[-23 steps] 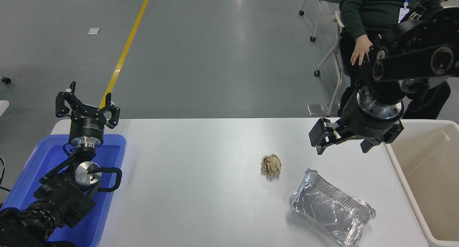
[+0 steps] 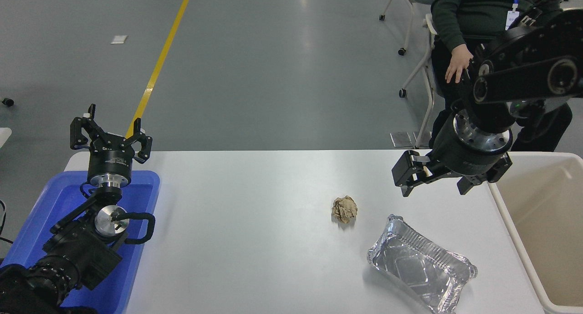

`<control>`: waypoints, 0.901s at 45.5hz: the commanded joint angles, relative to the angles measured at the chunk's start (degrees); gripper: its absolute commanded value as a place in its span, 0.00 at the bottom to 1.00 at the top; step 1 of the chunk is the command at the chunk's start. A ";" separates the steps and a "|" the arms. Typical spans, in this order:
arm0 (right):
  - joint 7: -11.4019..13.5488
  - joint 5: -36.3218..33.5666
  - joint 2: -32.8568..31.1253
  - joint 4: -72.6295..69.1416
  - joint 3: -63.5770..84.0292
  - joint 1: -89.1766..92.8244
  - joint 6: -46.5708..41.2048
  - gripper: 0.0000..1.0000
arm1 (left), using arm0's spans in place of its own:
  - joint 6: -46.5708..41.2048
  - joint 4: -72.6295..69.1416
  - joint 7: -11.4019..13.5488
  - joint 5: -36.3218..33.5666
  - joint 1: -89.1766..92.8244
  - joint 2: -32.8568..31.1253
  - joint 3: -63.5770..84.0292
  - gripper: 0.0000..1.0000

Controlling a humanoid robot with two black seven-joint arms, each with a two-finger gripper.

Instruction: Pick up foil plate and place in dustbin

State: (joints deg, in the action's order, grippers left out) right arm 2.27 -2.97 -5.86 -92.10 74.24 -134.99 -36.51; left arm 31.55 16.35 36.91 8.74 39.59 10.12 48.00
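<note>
So the right gripper (image 2: 437, 179) is hanging in the air over the far right part of the surface (image 2: 237, 241), jaws spread wide and nothing in them. It's above and a bit beyond the foil plate (image 2: 421, 264), not touching it.

The plate sits open side up near the front right of the surface, skewed diagonally, with one short end pointing toward the dustbin (image 2: 544, 234) just to its right. A crumpled paper ball (image 2: 345, 209) lies just off its far left corner, apart from it.

My guess on handling: that foil is super light and thin, so it'll dent or fold if squeezed hard, and it'll probably skate on the smooth top if nudged sideways. I'd pinch the crimped rim on one of the long walls, one finger inside, one outside, since the rim looks like the stiffest bit. Grabbing across the whole tray would likely just crush it.

The left gripper (image 2: 110, 136) is parked at the lower left over the blue tray (image 2: 150, 179), fingers apart, empty.
</note>
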 commanded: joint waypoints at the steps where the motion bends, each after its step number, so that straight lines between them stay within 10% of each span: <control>1: -0.07 0.25 0.06 0.08 -0.32 0.70 0.21 1.00 | 0.00 0.00 0.00 -0.03 0.05 -0.01 -0.01 0.99; 41: 0.02 12.81 -21.99 -0.36 -3.75 26.35 15.24 1.00 | 0.00 0.00 0.00 -0.03 0.05 0.07 -0.01 0.99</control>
State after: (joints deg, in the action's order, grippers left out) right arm 2.18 5.51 -20.14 -92.45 72.42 -117.57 -26.17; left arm 31.54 16.35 36.91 8.70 39.63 10.19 47.98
